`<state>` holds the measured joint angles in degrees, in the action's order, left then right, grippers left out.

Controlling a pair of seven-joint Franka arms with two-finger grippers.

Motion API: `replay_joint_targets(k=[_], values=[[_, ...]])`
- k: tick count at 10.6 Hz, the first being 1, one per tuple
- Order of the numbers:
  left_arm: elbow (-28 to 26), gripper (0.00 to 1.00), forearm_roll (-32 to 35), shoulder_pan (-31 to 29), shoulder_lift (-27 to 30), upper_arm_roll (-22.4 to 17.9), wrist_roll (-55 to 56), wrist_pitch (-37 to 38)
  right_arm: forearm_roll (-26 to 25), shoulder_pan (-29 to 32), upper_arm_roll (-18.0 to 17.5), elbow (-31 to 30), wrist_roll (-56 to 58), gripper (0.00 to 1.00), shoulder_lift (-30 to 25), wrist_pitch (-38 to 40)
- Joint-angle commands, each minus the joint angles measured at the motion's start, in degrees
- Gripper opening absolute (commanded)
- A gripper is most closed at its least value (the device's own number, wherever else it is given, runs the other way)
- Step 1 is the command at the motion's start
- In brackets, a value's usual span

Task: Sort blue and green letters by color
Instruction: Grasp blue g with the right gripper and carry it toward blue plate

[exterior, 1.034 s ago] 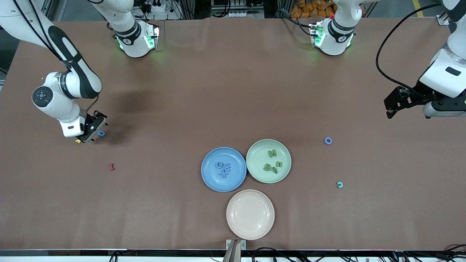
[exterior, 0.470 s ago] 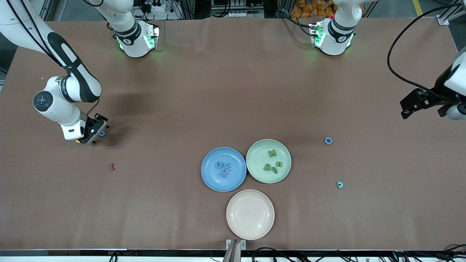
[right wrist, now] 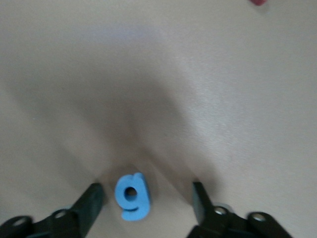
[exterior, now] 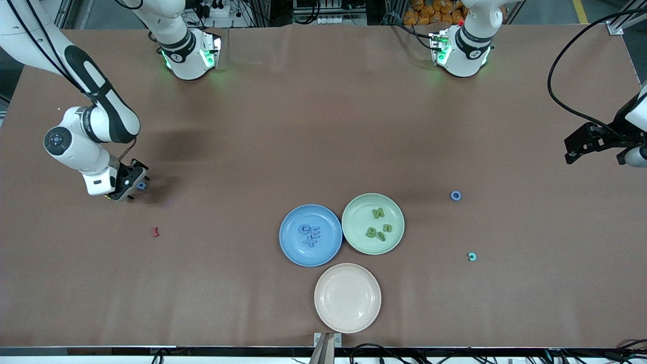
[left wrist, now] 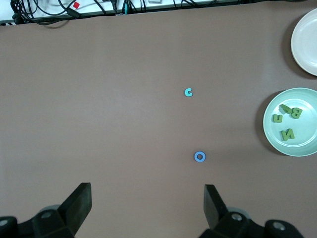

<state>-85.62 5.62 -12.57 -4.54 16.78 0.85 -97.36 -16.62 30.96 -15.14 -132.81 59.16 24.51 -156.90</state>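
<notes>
A blue g [exterior: 141, 185] lies on the table at the right arm's end. My right gripper [exterior: 132, 185] is low over it and open. In the right wrist view the g [right wrist: 132, 196] lies between the fingers, closer to one of them, with the gripper [right wrist: 146, 201] untouched by it. Three blue letters [exterior: 309, 234] lie in the blue plate [exterior: 290, 253]. Several green letters [exterior: 378, 227] lie in the green plate [exterior: 354, 212], which the left wrist view also shows [left wrist: 270, 136]. My left gripper [exterior: 576, 149] waits open and empty over the left arm's end of the table [left wrist: 147, 203].
An empty beige plate [exterior: 348, 298] sits nearer the camera than the other two plates. A pale blue ring [exterior: 456, 195] and a teal c [exterior: 471, 257] lie toward the left arm's end. A dark red piece [exterior: 155, 232] lies near the g.
My left arm has drawn back toward its end of the table. My right gripper has shifted a little closer around the blue g.
</notes>
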Motion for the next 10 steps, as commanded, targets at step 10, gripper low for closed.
replay_joint_targets(k=[10], values=[[-0.9,1.0,-4.1,-2.2,1.6,0.3,-1.4,2.0,5.8,-5.6,-5.5,15.6,-6.0,0.0,3.6,9.4]])
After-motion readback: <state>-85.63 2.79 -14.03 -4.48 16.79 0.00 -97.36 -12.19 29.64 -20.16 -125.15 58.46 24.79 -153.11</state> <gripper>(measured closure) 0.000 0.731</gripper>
